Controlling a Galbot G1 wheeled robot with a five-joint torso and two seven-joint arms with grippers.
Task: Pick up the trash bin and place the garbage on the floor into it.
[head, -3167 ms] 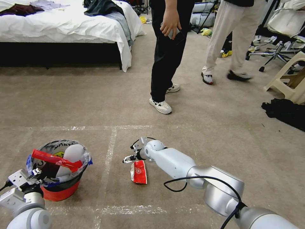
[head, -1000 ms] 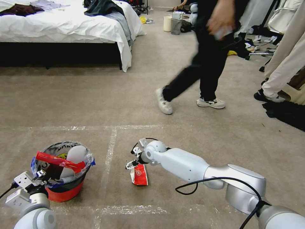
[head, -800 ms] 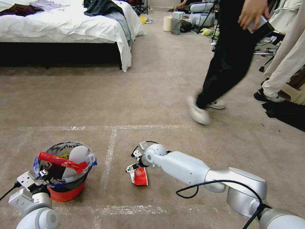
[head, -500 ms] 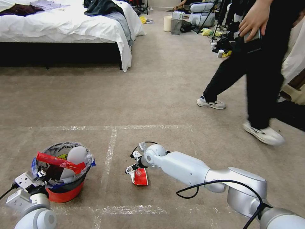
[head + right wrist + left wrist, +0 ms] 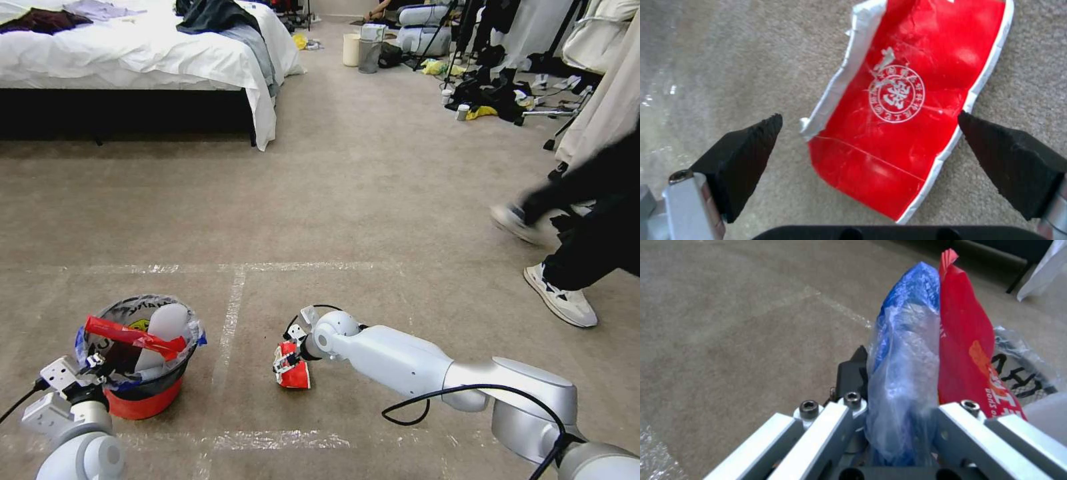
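Note:
The trash bin (image 5: 137, 397), a small red bucket lined with a clear, blue-edged bag, stands on the carpet at the lower left. It holds a long red wrapper (image 5: 133, 335) and a white foam piece (image 5: 167, 321). My left gripper (image 5: 93, 368) is shut on its near rim. The left wrist view shows the blue bag edge (image 5: 907, 373) pinched in my left gripper (image 5: 902, 400), beside the red wrapper (image 5: 969, 356). A flattened red wrapper with a white seal, the garbage (image 5: 293, 372), lies on the floor. My right gripper (image 5: 287, 358) is open just over it, its black pads (image 5: 742, 153) straddling the wrapper (image 5: 907, 100).
A bed (image 5: 133, 60) with white sheets and dark clothes stands at the back left. White tape lines (image 5: 230, 313) cross the carpet between bin and wrapper. A person's legs (image 5: 573, 253) move at the right edge. Clutter and a grey bin (image 5: 368, 57) sit far back.
My right gripper has come down closer to the red wrapper and now straddles it. The person has walked off to the right. The left gripper still holds the bin's rim.

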